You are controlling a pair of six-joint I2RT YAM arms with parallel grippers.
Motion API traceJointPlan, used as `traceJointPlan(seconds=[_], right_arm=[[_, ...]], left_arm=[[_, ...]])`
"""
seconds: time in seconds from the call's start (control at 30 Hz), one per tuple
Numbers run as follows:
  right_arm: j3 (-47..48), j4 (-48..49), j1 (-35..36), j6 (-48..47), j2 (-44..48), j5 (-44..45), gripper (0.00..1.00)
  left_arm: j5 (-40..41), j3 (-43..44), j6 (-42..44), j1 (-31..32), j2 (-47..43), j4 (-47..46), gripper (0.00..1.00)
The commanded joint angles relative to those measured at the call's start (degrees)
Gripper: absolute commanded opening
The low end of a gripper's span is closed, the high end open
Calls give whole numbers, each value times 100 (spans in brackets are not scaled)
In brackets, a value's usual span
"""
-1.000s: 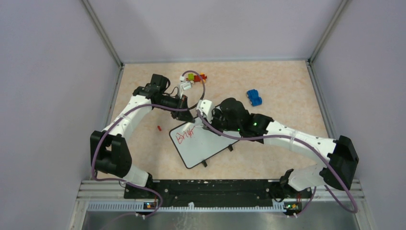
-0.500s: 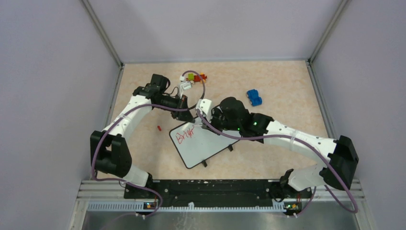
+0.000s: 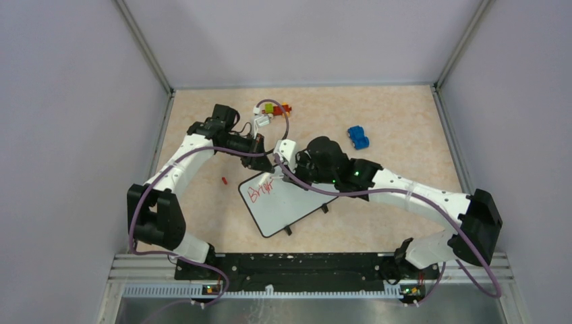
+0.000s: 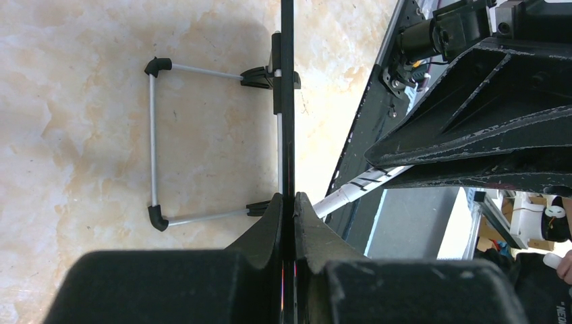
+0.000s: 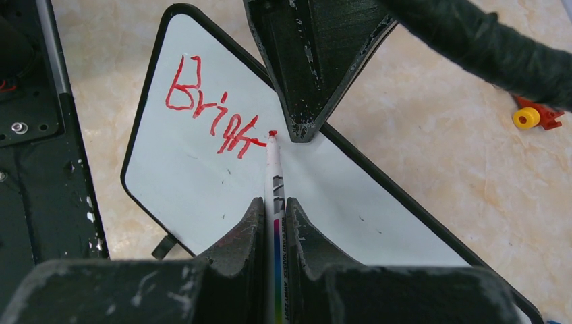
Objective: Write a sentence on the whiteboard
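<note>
One word stands half done: the sentence (image 5: 212,111) reads roughly "Bright" in red at the upper left of the right wrist view. It is on the board (image 5: 195,189), which lies mid-table in the top view. The marker (image 5: 275,172) points up the frame, its tip at the board just right of the last stroke. The right gripper (image 5: 274,206) is clamped on the marker. The left gripper (image 4: 288,202) pinches the board's edge, its finger (image 5: 303,81) just beside the tip, so the next letters probably have to pass below it.
</note>
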State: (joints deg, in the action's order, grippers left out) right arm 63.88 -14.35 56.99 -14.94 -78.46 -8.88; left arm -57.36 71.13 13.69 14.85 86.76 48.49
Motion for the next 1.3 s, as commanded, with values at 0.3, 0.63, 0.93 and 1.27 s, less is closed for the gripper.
traceJointPlan(seconds=[0.3, 0.63, 0.93, 1.27], right_arm=[[-172, 49, 38, -18, 178, 41, 0], [-379, 30, 57, 1, 291, -43, 0], [-273, -68, 30, -76, 389, 121, 0], [-86, -162, -5, -114, 527, 7, 0]], left_arm=[[-139, -7, 90, 53, 12, 210, 0], [-119, -12, 82, 52, 11, 199, 0], [-124, -6, 76, 53, 15, 198, 0], [-134, -20, 72, 53, -1, 197, 0]])
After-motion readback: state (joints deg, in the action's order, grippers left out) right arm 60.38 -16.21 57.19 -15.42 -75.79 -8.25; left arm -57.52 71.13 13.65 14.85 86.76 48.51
